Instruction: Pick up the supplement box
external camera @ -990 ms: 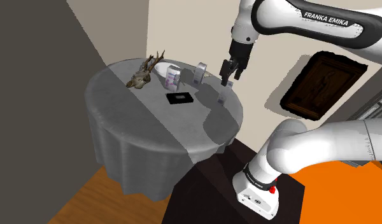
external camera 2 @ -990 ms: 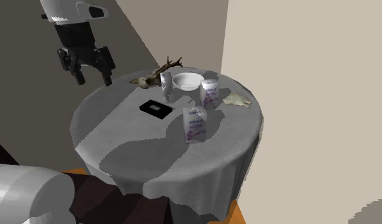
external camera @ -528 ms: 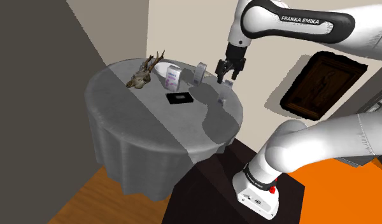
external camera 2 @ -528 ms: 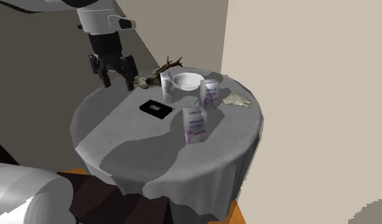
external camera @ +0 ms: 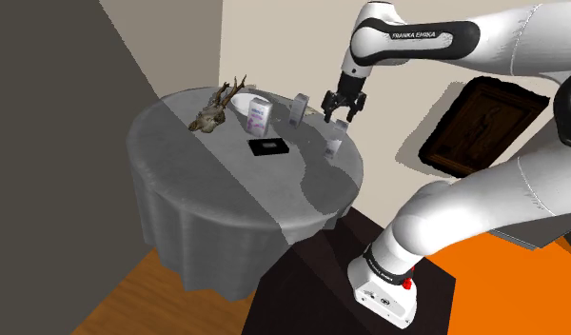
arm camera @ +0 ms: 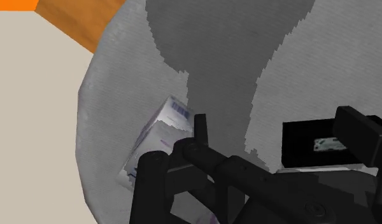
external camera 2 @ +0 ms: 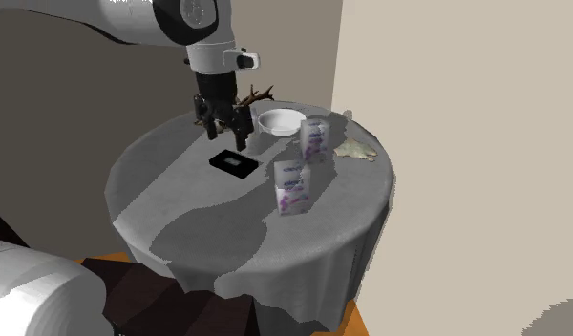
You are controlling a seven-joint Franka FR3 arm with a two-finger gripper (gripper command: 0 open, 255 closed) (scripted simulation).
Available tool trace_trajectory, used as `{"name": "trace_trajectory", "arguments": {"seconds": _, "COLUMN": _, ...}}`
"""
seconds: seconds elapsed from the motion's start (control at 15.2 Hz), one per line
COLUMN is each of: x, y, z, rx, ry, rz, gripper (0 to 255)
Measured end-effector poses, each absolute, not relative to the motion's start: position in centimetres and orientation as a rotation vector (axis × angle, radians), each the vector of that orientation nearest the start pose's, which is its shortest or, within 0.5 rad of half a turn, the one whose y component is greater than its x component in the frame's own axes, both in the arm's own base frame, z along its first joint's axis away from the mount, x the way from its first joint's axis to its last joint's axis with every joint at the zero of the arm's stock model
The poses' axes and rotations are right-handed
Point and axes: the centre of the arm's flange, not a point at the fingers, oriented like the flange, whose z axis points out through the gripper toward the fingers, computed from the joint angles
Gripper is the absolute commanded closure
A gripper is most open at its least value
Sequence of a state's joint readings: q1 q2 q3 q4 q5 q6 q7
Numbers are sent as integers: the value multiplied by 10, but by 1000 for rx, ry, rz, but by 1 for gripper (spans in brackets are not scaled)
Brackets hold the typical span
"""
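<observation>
Three white boxes with purple print stand on the round grey-clothed table (external camera: pixel 193 181). In the shoulder view they are a box (external camera: pixel 258 116) by the bowl, a second box (external camera: pixel 300 108) behind it and a third box (external camera: pixel 334 144) near the table's right edge. My gripper (external camera: pixel 338 110) hangs open above the third box, touching nothing. In the second exterior view the gripper (external camera 2: pixel 223 132) stands in front of one box; two other boxes (external camera 2: pixel 314 140) (external camera 2: pixel 292 186) show to its right. In the wrist view a box (arm camera: pixel 159 135) stands by the table edge, ahead of the fingers.
A skull with antlers (external camera: pixel 209 114) and a white bowl (external camera 2: pixel 280 121) sit at the far side. A flat black card (external camera: pixel 268 147) (external camera 2: pixel 232 163) (arm camera: pixel 316 143) lies mid-table. A pale crumpled thing (external camera 2: pixel 354 148) lies near the far edge. A dark framed panel (external camera: pixel 479 114) lies beyond the table.
The gripper has swung in from beside the table to over it, moving to the second exterior view's right and lower. It stayed open. The boxes have not moved.
</observation>
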State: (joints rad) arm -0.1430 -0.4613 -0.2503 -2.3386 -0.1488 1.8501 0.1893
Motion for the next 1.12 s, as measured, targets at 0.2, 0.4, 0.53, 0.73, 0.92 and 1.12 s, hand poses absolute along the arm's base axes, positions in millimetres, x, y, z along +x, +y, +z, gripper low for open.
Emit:
{"name": "trace_trajectory", "arguments": {"seconds": 0.2, "x": 380, "y": -213, "z": 484, "rx": -3015, "ry": 937, "rz": 50, "gripper": 0}}
{"name": "trace_trajectory", "arguments": {"seconds": 0.4, "x": 383, "y": -250, "z": 470, "rx": -2958, "ry": 1069, "rz": 36, "gripper": 0}}
{"name": "trace_trajectory", "arguments": {"seconds": 0.53, "x": 385, "y": -277, "z": 461, "rx": -2917, "ry": 1155, "rz": 27, "gripper": 0}}
{"name": "trace_trajectory", "arguments": {"seconds": 0.73, "x": 385, "y": -301, "z": 446, "rx": -2874, "ry": 1241, "rz": 18, "gripper": 0}}
{"name": "trace_trajectory", "arguments": {"seconds": 0.92, "x": 385, "y": -305, "z": 431, "rx": -2867, "ry": 1254, "rz": 17, "gripper": 0}}
{"name": "trace_trajectory", "arguments": {"seconds": 1.12, "x": 385, "y": -305, "z": 413, "rx": -2867, "ry": 1256, "rz": 16, "gripper": 0}}
